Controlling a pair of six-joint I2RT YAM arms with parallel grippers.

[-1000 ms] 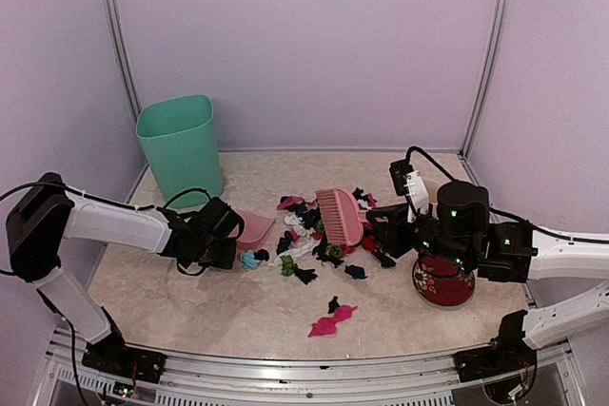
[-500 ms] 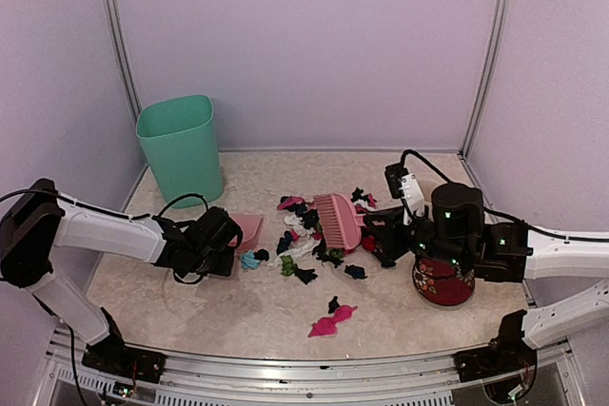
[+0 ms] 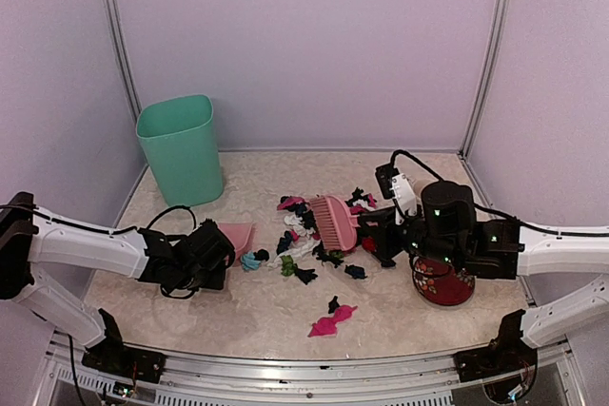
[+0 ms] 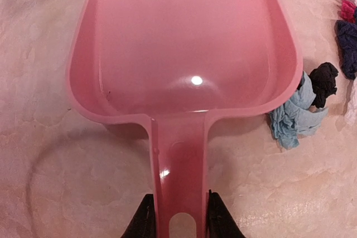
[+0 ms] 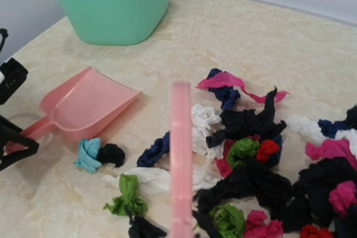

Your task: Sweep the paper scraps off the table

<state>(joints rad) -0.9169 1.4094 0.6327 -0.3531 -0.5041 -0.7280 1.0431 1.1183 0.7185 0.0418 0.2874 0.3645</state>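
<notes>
On the table [image 3: 190, 306], the bin [image 3: 181, 149] stands at the far left, and the dustpan [image 3: 236, 235] lies nearer and to its right, mouth toward the paper scraps [image 3: 304, 235] heaped in the middle. The brush [image 3: 335, 221] is held in the right gripper over the heap. A few stray scraps [image 3: 331, 319] lie apart on its near side, and a cup [image 3: 440, 284] sits right of it.

No readable text, label, brand, number or sign appears on anything in these views.
</notes>
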